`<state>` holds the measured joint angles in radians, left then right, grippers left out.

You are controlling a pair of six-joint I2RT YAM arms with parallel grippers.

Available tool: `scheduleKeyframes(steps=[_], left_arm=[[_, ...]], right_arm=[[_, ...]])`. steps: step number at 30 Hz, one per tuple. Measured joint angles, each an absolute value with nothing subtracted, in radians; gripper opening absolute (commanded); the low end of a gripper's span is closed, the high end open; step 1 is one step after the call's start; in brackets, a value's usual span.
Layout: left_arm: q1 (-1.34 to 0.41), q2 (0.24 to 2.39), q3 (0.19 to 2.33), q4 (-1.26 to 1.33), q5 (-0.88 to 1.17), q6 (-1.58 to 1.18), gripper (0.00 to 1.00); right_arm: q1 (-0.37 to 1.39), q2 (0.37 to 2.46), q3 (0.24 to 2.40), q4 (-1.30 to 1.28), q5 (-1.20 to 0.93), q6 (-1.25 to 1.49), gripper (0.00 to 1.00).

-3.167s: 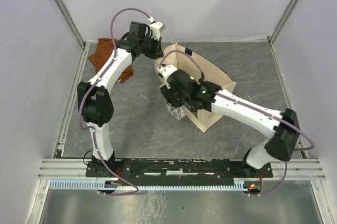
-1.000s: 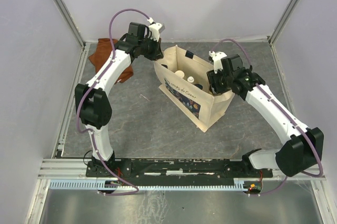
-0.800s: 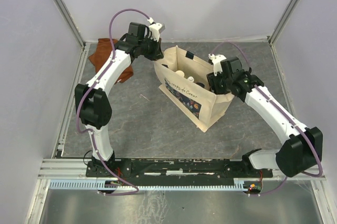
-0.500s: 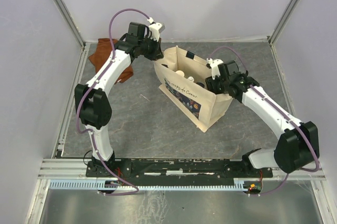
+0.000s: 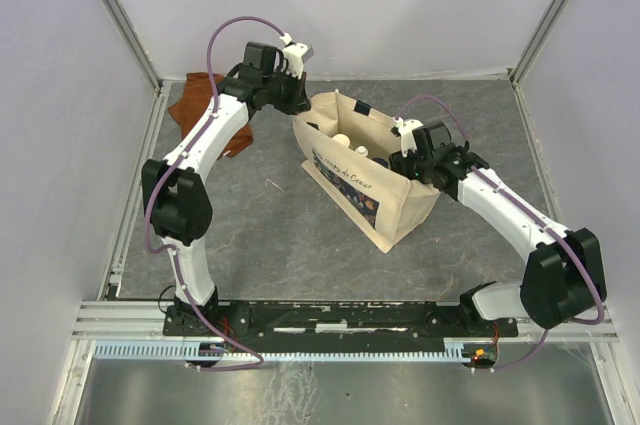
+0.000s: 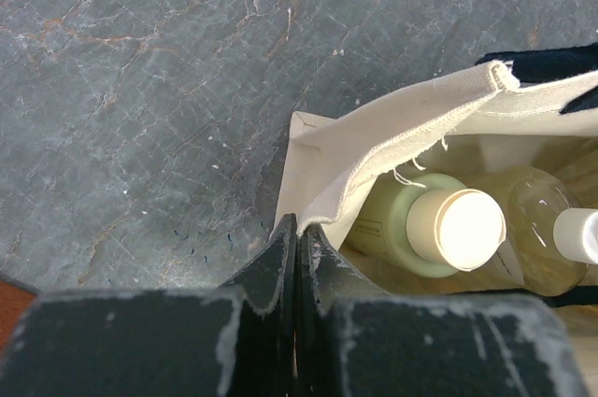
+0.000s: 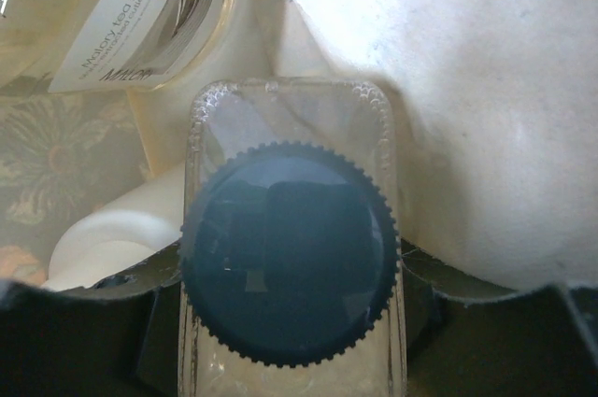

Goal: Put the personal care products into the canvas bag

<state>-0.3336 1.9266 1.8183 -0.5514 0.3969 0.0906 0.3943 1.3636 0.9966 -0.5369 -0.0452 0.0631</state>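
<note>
The canvas bag (image 5: 385,195) stands open mid-table, its dark floral panel facing front-left. My left gripper (image 5: 299,106) is shut on the bag's rim at its back-left corner; in the left wrist view the gripper (image 6: 297,229) pinches the canvas edge (image 6: 392,140). Inside stand the olive-green bottle (image 6: 402,229) and the amber bottle (image 6: 537,238), both white-capped. My right gripper (image 5: 406,159) reaches into the bag's right end, shut on the clear square bottle (image 7: 290,257) with its dark cap. The amber bottle (image 7: 140,23) and cream cylinder (image 7: 112,229) lie just beyond it.
The rust-brown folded cloth (image 5: 197,105) lies at the back left, partly under my left arm. The bag's inner wall (image 7: 467,107) is close on the right of the held bottle. Metal rails border the grey table (image 5: 260,235).
My right arm carried the clear square bottle from the bag's front round to its right end, then moved left and down into the opening. My left gripper kept its hold on the rim.
</note>
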Motion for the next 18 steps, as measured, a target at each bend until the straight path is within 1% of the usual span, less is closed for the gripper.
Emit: scheduleKeyframes(steps=[1, 4, 6, 10, 13, 18], left_arm=[[-0.334, 1.927, 1.818, -0.551, 0.397, 0.091, 0.03], [-0.334, 1.926, 1.818, -0.551, 0.399, 0.091, 0.03], [-0.334, 1.925, 1.818, -0.551, 0.403, 0.090, 0.03], [-0.336, 1.919, 1.818, -0.550, 0.402, 0.091, 0.03], [-0.334, 1.919, 1.818, -0.548, 0.392, 0.091, 0.03], [-0.332, 1.918, 1.818, -0.549, 0.391, 0.091, 0.03]], right_arm=[[0.395, 1.362, 0.997, -0.538, -0.045, 0.063, 0.57], [0.396, 1.352, 0.997, -0.550, -0.045, 0.067, 0.70], [0.397, 1.333, 0.999, -0.575, -0.041, 0.068, 0.75], [0.399, 1.310, 1.055, -0.645, -0.044, 0.075, 0.81], [0.400, 1.310, 1.158, -0.717, -0.047, 0.081, 0.87], [0.399, 1.310, 1.275, -0.794, -0.032, 0.081, 0.90]])
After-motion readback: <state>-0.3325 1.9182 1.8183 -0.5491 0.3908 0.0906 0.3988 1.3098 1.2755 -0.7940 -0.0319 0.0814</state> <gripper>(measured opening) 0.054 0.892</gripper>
